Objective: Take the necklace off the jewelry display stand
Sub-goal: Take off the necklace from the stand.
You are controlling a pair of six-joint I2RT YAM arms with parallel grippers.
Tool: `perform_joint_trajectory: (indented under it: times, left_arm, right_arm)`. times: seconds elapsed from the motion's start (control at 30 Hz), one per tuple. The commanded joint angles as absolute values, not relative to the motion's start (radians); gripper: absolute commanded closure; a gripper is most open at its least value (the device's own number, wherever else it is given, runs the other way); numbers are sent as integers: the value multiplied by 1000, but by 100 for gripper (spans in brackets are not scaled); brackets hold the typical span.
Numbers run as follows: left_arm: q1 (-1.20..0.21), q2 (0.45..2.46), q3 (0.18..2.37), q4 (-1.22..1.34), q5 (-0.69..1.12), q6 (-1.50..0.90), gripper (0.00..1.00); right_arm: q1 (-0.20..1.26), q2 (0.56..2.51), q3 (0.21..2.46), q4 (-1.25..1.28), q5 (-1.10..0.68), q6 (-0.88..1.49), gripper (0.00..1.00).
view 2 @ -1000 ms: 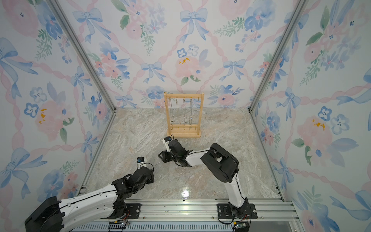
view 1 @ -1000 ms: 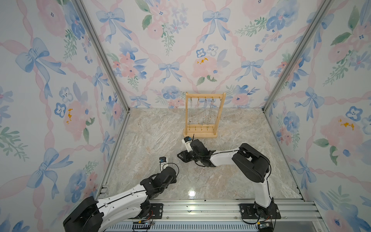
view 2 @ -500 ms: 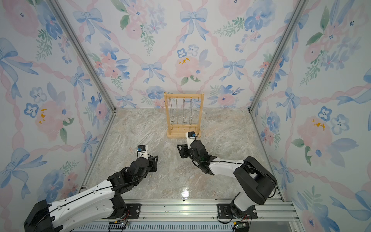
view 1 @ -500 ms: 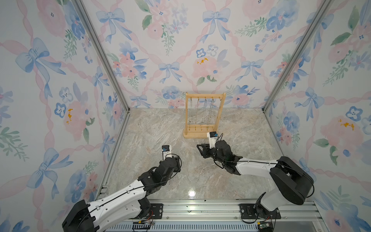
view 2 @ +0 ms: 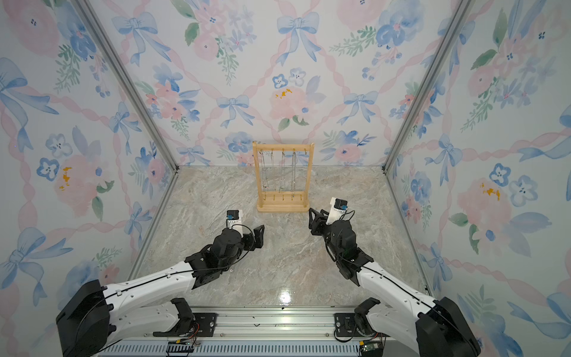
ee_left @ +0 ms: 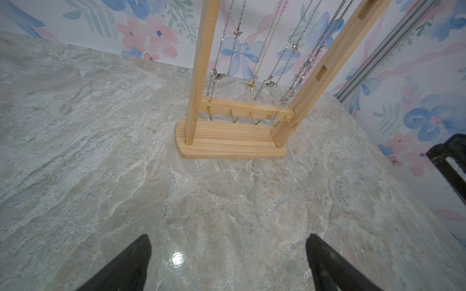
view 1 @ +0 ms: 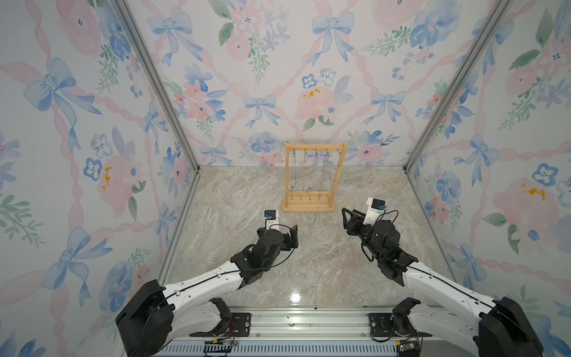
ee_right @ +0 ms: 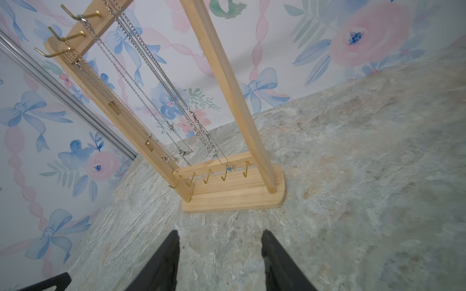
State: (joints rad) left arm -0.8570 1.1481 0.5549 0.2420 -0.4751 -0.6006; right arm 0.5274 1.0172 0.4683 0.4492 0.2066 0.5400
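The left gripper (ee_left: 228,236) is seen spread wide, the right gripper (ee_right: 220,231) parted less; nothing is held or touched by either. The jewelry display stand (view 1: 309,207) is set upright near the back wall (view 1: 278,77), long axis vertical, broad face toward the grippers, necklaces (view 1: 314,170) hung from its top.
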Motion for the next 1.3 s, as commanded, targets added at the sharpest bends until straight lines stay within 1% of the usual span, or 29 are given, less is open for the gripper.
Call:
perform_joint_trajectory:
  times: [0.0,0.2,0.3,0.5,0.67,0.8,0.93,1.1,1.27]
  left_arm:
    - [-864,1219,607,340,-480,-549,2]
    - [-869,1312,641,400,-473,-516,2]
    - [-868,1315,618,409,-496,-517,2]
    - [-868,1297,594,413,-494,-483,2]
    - [-871,1254,563,415,-457,-492,2]
    - [-879,1257,521,455,-460,-486,2]
    - [-877,1287,526,460,-458,-467,2]
    - [-877,1271,512,463,-467,-466,2]
    - [-877,1238,496,468,-485,-469,2]
  right_arm:
    - [478,957,464,333,181,496,45]
    - [384,940,572,246,12,454,43]
    - [348,984,694,154,-111,417,43]
    - [353,1123,976,-33,-237,334,44]
    - [404,1291,1210,-146,-226,280,50]
    - [428,1402,1327,-154,-192,266,52]
    - [435,1519,1435,-166,-166,278,53]
    - [446,1596,1507,-149,-88,265,53]
    - [446,1645,1549,-128,-75,257,53]
